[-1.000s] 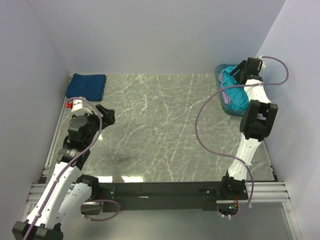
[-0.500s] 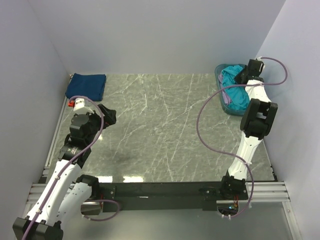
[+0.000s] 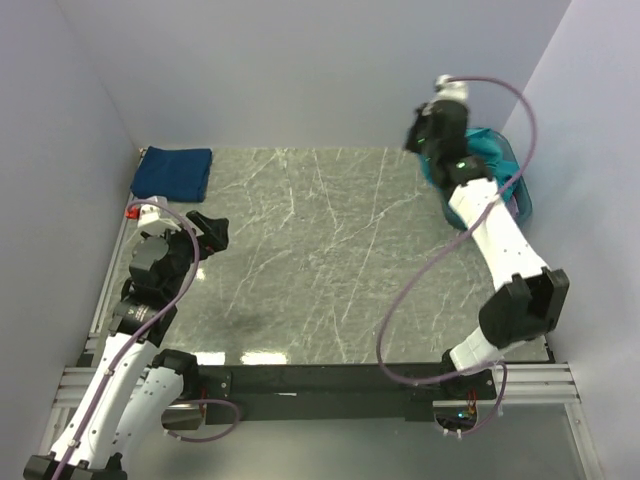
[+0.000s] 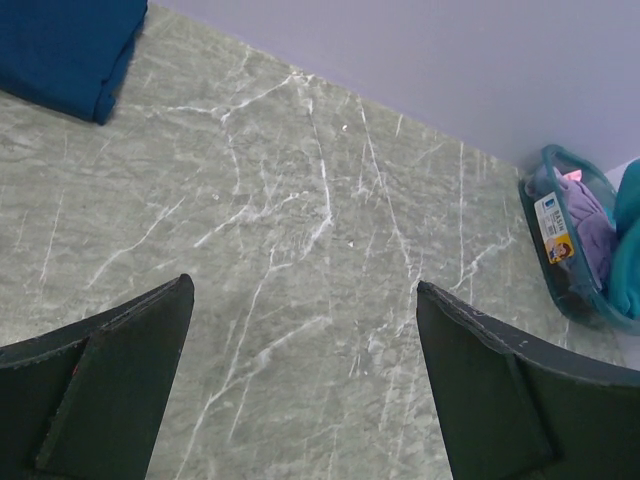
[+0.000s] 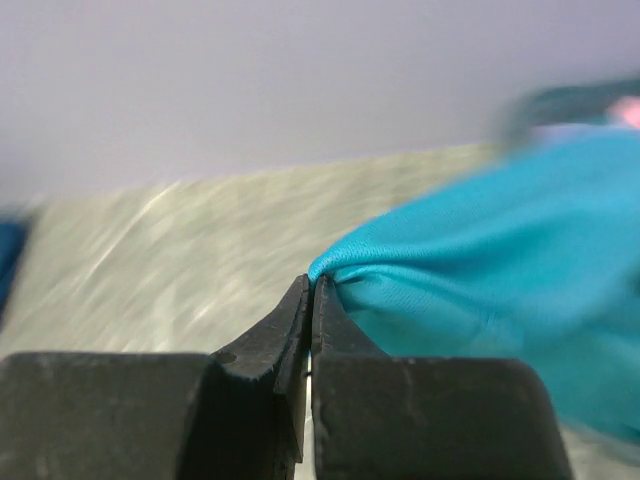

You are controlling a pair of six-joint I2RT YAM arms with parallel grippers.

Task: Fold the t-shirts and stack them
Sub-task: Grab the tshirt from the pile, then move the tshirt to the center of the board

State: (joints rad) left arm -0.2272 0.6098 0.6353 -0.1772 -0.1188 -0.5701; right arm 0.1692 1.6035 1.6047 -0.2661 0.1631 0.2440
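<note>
My right gripper (image 5: pixel 312 285) is shut on a fold of the teal t-shirt (image 5: pixel 480 260), and the cloth trails off to the right towards the basket. From above, that gripper (image 3: pixel 421 138) is raised over the table's far right corner, with the teal t-shirt (image 3: pixel 487 148) hanging behind the arm. A folded navy t-shirt (image 3: pixel 172 172) lies at the far left corner, and the left wrist view shows its navy edge (image 4: pixel 65 45) too. A lavender t-shirt (image 4: pixel 590 225) sits in the basket. My left gripper (image 4: pixel 300 310) hangs open over bare marble, nothing between its jaws.
The teal-blue plastic laundry basket (image 3: pixel 523 200) stands against the right wall; the left wrist view shows its rim (image 4: pixel 556 160) as well. Grey walls close in the back and both sides. A red-and-white fitting (image 3: pixel 137 210) sits on my left wrist.
My right gripper closed on the teal t-shirt in the basket, then lifted it up and to the left. The left arm barely moved.
</note>
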